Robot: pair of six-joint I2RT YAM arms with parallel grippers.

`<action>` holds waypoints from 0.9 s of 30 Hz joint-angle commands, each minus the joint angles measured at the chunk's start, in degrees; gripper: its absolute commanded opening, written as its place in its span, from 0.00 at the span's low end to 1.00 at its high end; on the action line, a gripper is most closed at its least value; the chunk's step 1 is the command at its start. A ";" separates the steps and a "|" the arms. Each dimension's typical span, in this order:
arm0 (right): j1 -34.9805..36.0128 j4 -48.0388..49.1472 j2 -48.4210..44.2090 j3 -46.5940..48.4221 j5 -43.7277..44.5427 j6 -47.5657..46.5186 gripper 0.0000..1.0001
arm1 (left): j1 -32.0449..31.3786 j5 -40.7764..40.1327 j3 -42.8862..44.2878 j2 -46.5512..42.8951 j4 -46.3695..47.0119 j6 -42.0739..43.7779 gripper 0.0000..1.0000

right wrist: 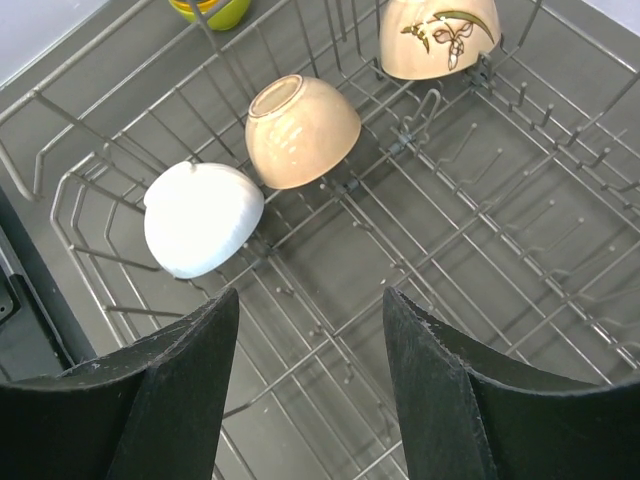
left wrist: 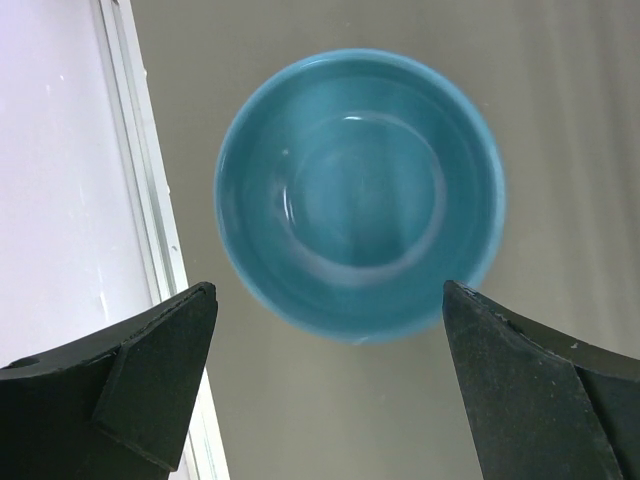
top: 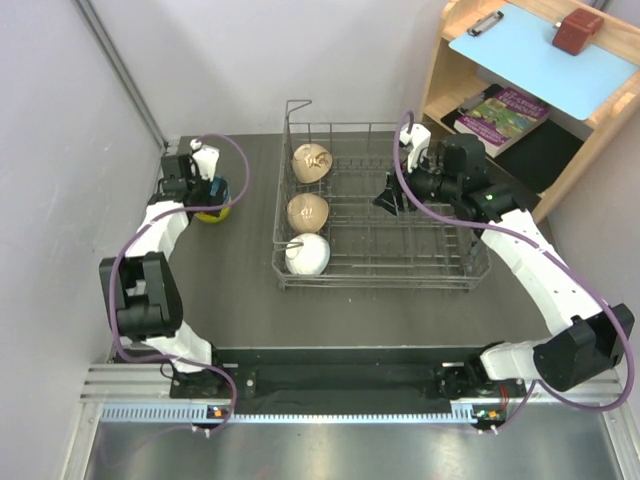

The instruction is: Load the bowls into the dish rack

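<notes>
Left gripper (left wrist: 327,300) is hanging wide open with nothing held, its dark wedge-shaped fingers (left wrist: 150,370) pointing down at a slant. The left arm is folding back on itself and reaching to the table's far left corner by the wall.

- Directly beneath the jaws: blue bowl (left wrist: 358,195), upright on the dark table (top: 240,300). It is round, glossy glazed and empty, with light glinting inside.
- The bowl's yellow-green outside (top: 212,212) is peeking out at the gripper's near side.

Right gripper (right wrist: 310,300) is hovering over the middle of the dish rack (top: 380,283), jaws partly spread and gripping nothing. The right arm is stretching forward and bending in from the right.

- The rack is a rectangular basket of thin grey wire with tall sides and rows of short prongs.
- Along its left side three bowls are lying tipped in a row:
  - nearest, a white bowl (right wrist: 203,218), smooth and matte;
  - in the middle, a plain tan bowl (right wrist: 303,128), foot ring showing;
  - farthest, a beige bowl (right wrist: 438,35) with a painted floral sprig.
</notes>
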 commanded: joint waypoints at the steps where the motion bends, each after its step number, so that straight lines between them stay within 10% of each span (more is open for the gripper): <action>1: 0.11 0.99 -0.07 1.60 -0.25 -0.63 0.59 | 0.72 -0.88 3.74 3.01 5.36 -0.72 0.99; 15: 0.02 1.34 0.89 1.07 0.28 -0.72 0.59 | 4.15 0.17 9.37 9.96 6.24 -1.77 0.97; 27: -0.06 1.34 1.95 1.77 1.07 -0.63 0.59 | 5.12 1.84 9.55 13.48 6.94 -1.69 0.64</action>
